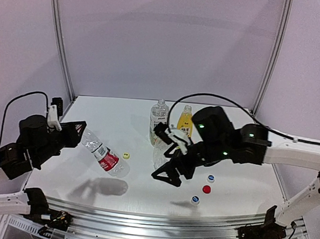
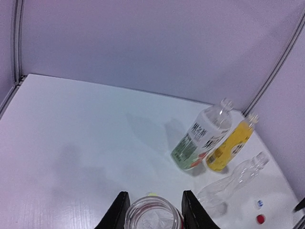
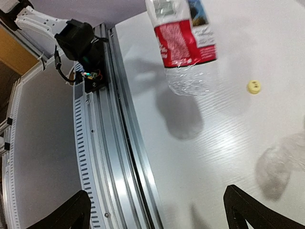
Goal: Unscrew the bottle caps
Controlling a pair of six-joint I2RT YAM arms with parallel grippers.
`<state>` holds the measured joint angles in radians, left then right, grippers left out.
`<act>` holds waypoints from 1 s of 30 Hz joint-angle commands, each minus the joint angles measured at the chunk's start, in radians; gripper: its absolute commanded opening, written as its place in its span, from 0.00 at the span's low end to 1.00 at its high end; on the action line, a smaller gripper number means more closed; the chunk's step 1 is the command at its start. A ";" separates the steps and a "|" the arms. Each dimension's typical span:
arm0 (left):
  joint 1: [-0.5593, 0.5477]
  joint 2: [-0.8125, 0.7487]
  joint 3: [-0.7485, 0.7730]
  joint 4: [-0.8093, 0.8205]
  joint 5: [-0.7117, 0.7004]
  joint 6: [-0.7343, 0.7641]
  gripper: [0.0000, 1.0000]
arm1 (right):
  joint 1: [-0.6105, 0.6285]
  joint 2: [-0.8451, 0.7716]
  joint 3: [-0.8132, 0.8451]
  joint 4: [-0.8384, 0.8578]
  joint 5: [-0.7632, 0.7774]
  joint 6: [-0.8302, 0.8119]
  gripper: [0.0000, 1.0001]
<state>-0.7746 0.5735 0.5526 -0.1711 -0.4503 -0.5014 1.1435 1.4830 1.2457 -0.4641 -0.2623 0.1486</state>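
Observation:
My left gripper [image 1: 77, 134] is shut on the clear bottle with the red label [image 1: 106, 159] and holds it tilted above the table; its clear end sits between the fingers in the left wrist view [image 2: 153, 214]. The same bottle shows in the right wrist view [image 3: 183, 40]. A yellow cap [image 1: 125, 155] lies beside it. My right gripper [image 1: 169, 174] is open and empty above the table's front. Behind it stands the plain clear bottle [image 1: 160, 153]. The fruit-label bottle [image 1: 159, 118] and the yellow bottle [image 1: 185, 120] stand at the back. A red cap [image 1: 206, 189] and two blue-and-white caps [image 1: 211, 179] [image 1: 195, 200] lie at the right.
An aluminium rail [image 1: 157, 219] runs along the table's front edge, also in the right wrist view [image 3: 119, 143]. An arm base with cables [image 3: 81, 43] sits by the rail. Grey walls and metal posts [image 1: 63, 45] close the back and sides.

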 commanded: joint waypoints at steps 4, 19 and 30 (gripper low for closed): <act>-0.055 0.192 0.090 -0.135 -0.151 0.211 0.03 | -0.039 -0.420 -0.286 0.168 0.655 0.122 0.99; -0.219 0.398 0.147 -0.039 -0.417 0.362 0.03 | -0.334 -0.382 -0.489 0.251 0.637 0.183 0.99; -0.222 0.410 0.120 -0.036 -0.398 0.313 0.19 | -0.399 -0.296 -0.527 0.289 0.558 0.189 0.99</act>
<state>-0.9894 0.9859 0.7006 -0.2234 -0.8417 -0.1612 0.7502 1.1511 0.7326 -0.1982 0.3336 0.3279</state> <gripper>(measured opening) 0.336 0.994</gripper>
